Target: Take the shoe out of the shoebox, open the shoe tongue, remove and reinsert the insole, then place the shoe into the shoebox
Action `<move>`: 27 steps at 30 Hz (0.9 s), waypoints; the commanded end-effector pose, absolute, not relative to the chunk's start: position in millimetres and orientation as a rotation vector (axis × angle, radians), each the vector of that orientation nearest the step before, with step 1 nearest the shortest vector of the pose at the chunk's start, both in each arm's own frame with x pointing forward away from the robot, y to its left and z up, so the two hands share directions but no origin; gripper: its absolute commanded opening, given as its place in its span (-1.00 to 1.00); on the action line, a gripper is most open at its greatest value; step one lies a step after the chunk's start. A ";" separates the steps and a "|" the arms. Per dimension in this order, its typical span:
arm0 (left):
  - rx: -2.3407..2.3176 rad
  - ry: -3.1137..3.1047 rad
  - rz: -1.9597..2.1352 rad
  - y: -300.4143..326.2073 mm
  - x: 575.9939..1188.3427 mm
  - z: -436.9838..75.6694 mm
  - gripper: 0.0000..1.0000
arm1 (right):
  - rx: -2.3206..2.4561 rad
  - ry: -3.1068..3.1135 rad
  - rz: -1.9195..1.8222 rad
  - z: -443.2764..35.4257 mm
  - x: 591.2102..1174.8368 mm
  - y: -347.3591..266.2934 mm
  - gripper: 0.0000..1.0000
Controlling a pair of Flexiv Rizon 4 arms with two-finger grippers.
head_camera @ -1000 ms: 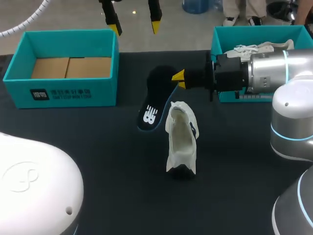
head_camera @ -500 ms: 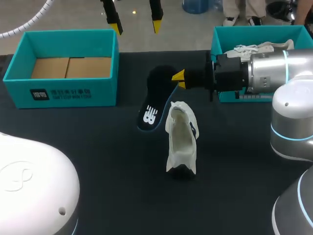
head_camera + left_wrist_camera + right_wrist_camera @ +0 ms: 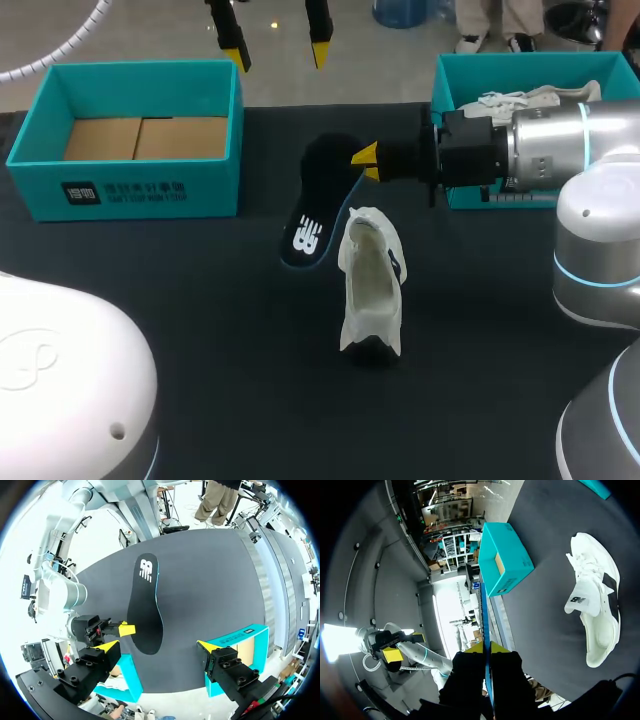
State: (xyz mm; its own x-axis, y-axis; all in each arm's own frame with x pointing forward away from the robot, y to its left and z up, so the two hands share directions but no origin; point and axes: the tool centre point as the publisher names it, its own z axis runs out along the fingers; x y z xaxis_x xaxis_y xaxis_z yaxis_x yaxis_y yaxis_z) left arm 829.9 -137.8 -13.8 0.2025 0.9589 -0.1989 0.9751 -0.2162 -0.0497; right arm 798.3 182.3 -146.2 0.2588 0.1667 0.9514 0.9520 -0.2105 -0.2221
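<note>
while right tool (image 3: 366, 162) pinches insole (image 3: 322, 190), its white logo (image 3: 307, 236) faces up.

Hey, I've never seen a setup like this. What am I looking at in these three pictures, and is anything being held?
It's a robot with two arms at a black table. One picture looks down from above. The two round ones come from a camera on each wrist. The right tool is shut on the edge of a black insole. The left tool hangs open, holding nothing. A white shoe sits beside the insole. The left box and right box are teal, and the right one holds another shoe.
</note>
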 end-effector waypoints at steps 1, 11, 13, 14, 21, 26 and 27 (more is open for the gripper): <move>2.368 1.910 -0.283 -137.2 830.0 -13.3 1.00 | -1.600 -1.061 -1.061 -146.9 798.4 184.3 -1.00; 2.081 1.732 -0.699 -111.1 819.5 -21.9 1.00 | -1.600 -1.061 -1.061 -146.9 798.4 184.3 -1.00; 2.025 1.691 -0.760 -104.6 816.8 -28.5 1.00 | -1.600 -1.061 -1.061 -146.9 798.4 184.3 -1.00; 1.995 1.695 -0.764 -101.5 815.7 -31.4 1.00 | -1.600 -1.061 -1.061 -146.9 798.4 184.3 -1.00; 1.793 1.591 -0.932 -88.1 798.4 -36.4 1.00 | -1.600 -1.061 -1.061 -146.9 798.4 184.3 -1.00; 1.600 1.635 -1.056 -79.6 790.9 -42.2 1.00 | -1.600 -1.061 -1.061 -146.9 798.4 184.3 -1.00; 1.571 1.630 -1.085 -78.1 790.0 -43.1 1.00 | -1.600 -1.061 -1.061 -146.9 798.4 184.3 -1.00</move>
State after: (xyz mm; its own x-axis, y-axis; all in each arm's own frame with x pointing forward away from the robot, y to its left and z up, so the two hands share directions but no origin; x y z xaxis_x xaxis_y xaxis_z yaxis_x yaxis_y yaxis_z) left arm 798.9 -88.0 -33.3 0.0384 0.7843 -0.6193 0.9840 -0.1377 -0.1134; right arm 798.3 182.3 -146.2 0.2588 0.1667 0.9514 0.9520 -0.2105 -0.2221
